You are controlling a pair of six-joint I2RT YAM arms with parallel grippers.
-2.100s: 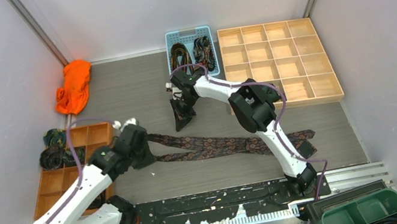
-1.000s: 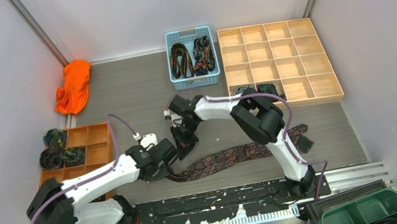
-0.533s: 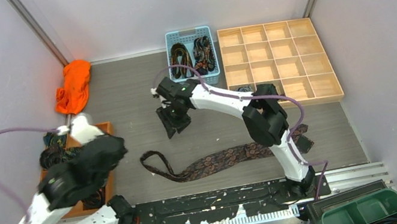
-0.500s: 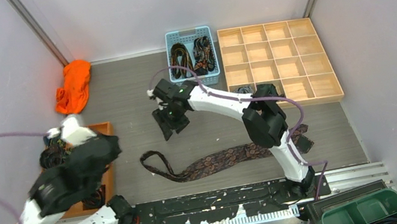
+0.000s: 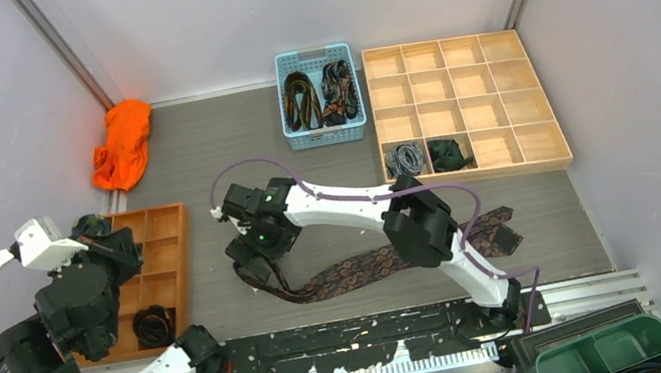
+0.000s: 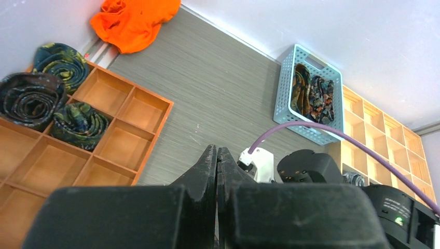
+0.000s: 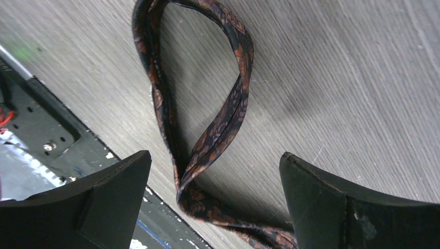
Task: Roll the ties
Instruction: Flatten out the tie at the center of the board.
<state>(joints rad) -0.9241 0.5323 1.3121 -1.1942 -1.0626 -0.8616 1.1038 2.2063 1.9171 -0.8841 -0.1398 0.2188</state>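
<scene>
A long brown-maroon paisley tie (image 5: 370, 266) lies flat near the front edge of the table. Its narrow end curls into a loop (image 7: 228, 116) at the left. My right gripper (image 7: 214, 155) hangs open just above that loop, its fingers (image 7: 117, 189) on either side of the fabric without touching it. In the top view the right gripper (image 5: 254, 252) is over the tie's left end. My left gripper (image 6: 217, 151) is shut on nothing, raised high over the orange tray (image 5: 165, 250) at the left. Coiled ties (image 6: 31, 96) sit in that tray.
A blue basket (image 5: 326, 134) at the back holds more ties. The light wooden grid tray (image 5: 460, 74) on the right has two coils in its front cells. An orange cloth (image 5: 123, 143) lies at the back left. A green bin (image 5: 603, 354) stands at the front right.
My right gripper has opened and swung forward and left, to just above the tie's looped narrow end. The left arm has pulled away from the tie and risen over the orange tray.
</scene>
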